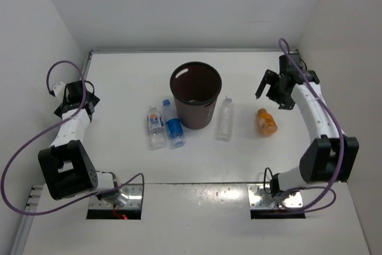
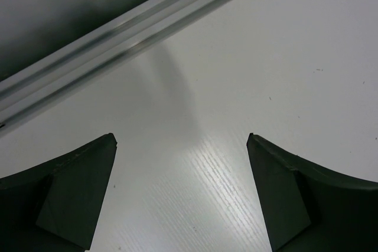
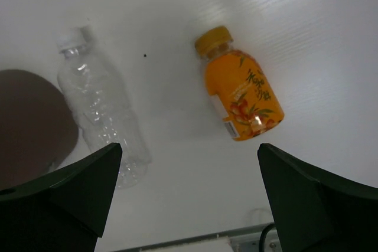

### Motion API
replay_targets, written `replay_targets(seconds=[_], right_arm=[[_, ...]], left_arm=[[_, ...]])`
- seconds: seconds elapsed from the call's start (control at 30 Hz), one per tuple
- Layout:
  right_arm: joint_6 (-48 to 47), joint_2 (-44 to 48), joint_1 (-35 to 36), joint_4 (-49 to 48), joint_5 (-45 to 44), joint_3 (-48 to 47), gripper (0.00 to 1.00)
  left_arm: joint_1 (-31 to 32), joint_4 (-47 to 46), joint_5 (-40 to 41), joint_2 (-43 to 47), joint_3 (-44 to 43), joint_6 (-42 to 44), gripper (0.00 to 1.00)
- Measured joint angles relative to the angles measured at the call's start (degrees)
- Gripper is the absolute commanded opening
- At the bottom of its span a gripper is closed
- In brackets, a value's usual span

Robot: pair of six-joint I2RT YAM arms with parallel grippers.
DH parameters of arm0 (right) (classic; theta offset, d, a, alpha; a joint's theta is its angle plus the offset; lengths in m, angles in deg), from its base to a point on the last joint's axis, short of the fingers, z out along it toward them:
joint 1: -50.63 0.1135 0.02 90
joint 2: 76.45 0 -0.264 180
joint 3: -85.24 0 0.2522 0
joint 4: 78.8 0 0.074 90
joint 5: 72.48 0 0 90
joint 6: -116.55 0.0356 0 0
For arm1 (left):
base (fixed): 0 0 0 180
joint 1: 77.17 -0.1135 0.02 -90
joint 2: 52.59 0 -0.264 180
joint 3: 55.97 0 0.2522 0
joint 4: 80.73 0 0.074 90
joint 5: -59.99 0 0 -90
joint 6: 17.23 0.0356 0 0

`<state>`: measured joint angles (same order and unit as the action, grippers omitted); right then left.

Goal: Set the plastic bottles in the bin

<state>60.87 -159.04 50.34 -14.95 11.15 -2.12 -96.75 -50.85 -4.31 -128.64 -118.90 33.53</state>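
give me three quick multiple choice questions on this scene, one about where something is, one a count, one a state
1. Where does the orange bottle lie?
A. inside the bin
B. on the table, right of the plain clear bottle
C. standing on the bin's rim

2. How many bottles lie outside the bin?
A. two
B. three
C. four

3. The right claw is:
A. shut on the orange bottle
B. open and empty
C. shut on nothing

Answers:
1 B, the top view shows it lying past the clear one, farthest right.
2 C, the white-blue label bottle and blue-labelled bottle lie left of the bin, the other two right.
3 B, its wrist view shows the fingers wide apart, gripping nothing.
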Motion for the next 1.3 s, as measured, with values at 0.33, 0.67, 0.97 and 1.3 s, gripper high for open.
replay_targets(seconds=[0.33,0.67,0.97,1.3], right_arm=[[-0.02,-6.88,0.0,4.28,3.89,4.22,0.99],[2.32,-11.67,-1.22,5.29,-1.25,3.32,0.99],[-2.43,-24.22,-4.04,8.26,-7.61,-4.11,0.99],[-7.23,-29.75,-5.9,7.58,-7.87,-5.16,0.99]], left_arm=[[0.85,-3.96,-1.36,-0.02,4.39,2.16,1.0],[0.85,-7.74,-5.62,-4.94,2.23,2.38,1.0],[0.85,-10.36,-7.91,-5.6,2.21,1.68,1.0],[0.85,-11.54,-8.2,-5.6,2.23,1.73,1.0]])
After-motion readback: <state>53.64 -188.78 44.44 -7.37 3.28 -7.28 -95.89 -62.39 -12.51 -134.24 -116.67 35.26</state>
